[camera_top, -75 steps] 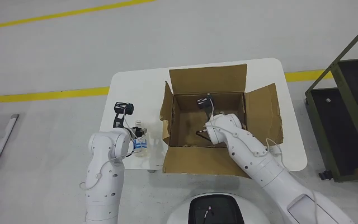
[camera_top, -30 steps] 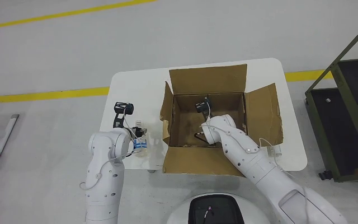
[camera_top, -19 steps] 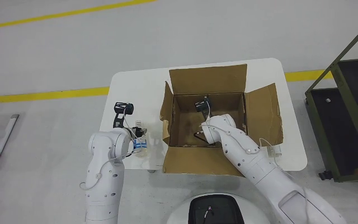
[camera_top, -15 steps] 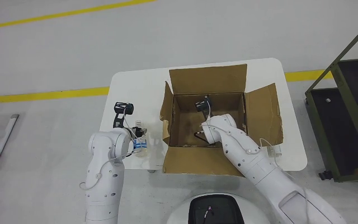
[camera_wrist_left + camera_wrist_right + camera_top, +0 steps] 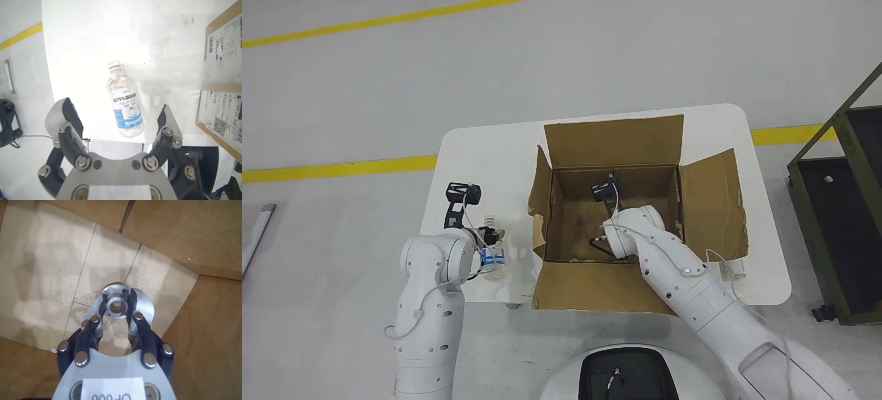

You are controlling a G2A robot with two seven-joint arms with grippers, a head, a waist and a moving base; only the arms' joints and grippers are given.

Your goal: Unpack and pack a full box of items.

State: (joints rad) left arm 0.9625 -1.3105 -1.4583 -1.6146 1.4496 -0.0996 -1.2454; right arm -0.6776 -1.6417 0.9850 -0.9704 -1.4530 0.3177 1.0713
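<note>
A small round metal flange (image 5: 110, 311), a flat disc with a raised hub and a hole through its middle, sits clamped between the two dark pads of the right pincer (image 5: 117, 300). The fingers are drawn in narrow against the hub, one on each side. Pincer and flange are down inside an open cardboard box (image 5: 614, 140), with the bare cardboard floor (image 5: 47, 266) just beyond the fingertips. Whether the flange touches that floor cannot be told. Brown walls rise around the pincer on every side, and the four flaps are folded outward.

The box stands on a white table (image 5: 492, 170) with rounded corners.

Outside the box, the left pincer (image 5: 116, 109) hangs above the table with its fingers spread wide, gripping nothing. A clear plastic bottle (image 5: 124, 98) with a white cap and a blue and white label lies on its side beneath the gap between those fingers. Its base is nearer the pincer and its cap points away. The bottle rests close to the table's edge. A box flap with shipping labels (image 5: 223, 113) lies off to one side of this pincer, apart from the bottle.

A yellow line (image 5: 332, 168) crosses the grey floor past the table.
</note>
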